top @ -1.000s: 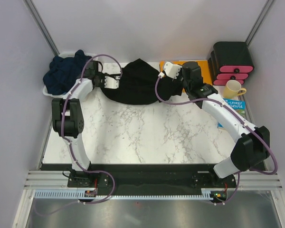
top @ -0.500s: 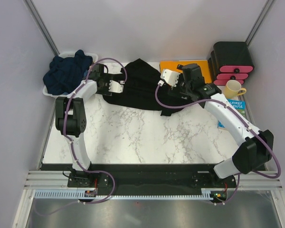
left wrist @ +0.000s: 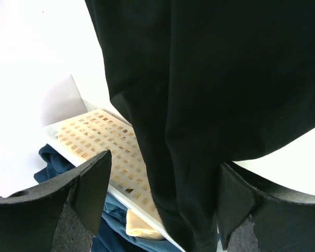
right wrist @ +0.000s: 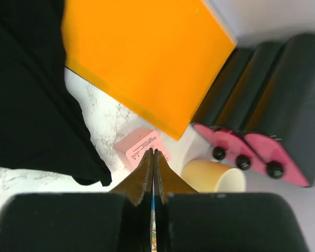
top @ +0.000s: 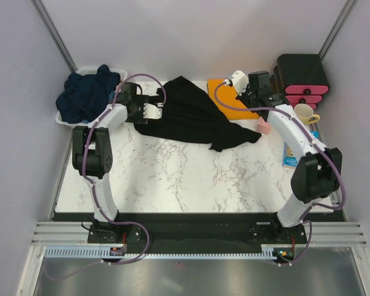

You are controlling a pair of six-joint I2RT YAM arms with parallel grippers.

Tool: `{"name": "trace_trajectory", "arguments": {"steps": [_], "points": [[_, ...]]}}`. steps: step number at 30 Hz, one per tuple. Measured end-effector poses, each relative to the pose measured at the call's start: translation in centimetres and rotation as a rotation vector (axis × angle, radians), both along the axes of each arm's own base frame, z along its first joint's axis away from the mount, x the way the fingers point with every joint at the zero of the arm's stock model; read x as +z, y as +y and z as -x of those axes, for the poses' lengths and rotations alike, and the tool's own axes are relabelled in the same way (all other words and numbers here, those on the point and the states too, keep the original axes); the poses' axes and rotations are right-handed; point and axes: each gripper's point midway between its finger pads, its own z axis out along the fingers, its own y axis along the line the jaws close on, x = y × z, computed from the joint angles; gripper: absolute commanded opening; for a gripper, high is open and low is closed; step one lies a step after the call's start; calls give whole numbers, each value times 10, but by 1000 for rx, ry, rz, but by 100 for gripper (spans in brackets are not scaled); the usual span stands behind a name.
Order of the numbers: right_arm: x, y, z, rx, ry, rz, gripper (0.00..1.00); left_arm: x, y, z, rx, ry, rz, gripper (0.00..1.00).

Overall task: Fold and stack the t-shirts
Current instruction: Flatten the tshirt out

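I see the white marble table [top: 185,185] filling the middle of the overhead view. The black t-shirt [top: 191,117] lies crumpled and unfolded across the table's far half. It runs from beside my left arm's wrist out to the right, and one tail ends near the small pink box.

The navy t-shirts [top: 86,92] are heaped in a white basket [top: 60,118] at the far left corner, and I cannot count them from the heap. A black drawer unit [top: 299,74] with pink fronts stands in the far right corner. A flat orange sheet [top: 225,95] lies between it and the black shirt, just beside the cloth. A blue book [top: 294,154] lies along the right edge, partly under my right arm.

The left gripper [left wrist: 163,178] hangs at the shirt's left end with its claw spread wide. A fold of black cloth drops between the two fingers [left wrist: 89,184]. It seems to hang free of both pads, though the close view leaves that unsure. The right gripper [right wrist: 153,157] hovers over the far right of the table with its fingers pressed flat together on nothing.

A cream mug [top: 304,114] sits just in front of the drawers. In the right wrist view the pink box [top: 263,126] shows just past the closed tips, apart from both mug and shirt.
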Motion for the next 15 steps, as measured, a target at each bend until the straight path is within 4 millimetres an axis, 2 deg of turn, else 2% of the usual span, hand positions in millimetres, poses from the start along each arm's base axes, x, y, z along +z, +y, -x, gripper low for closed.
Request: {"name": "trace_trajectory", "arguments": {"steps": [3, 7, 11, 15], "points": [[-45, -20, -16, -82, 96, -20, 0, 2, -5, 5, 5, 1, 13, 79], [-89, -23, -19, -107, 207, -37, 0, 3, -9, 14, 11, 7, 30, 79], [-113, -20, -21, -107, 270, -81, 0, 4, -9, 17, 23, 7, 43, 79], [-119, -21, -22, -113, 288, -102, 0, -1, -9, 23, 34, 21, 50, 79]]}}
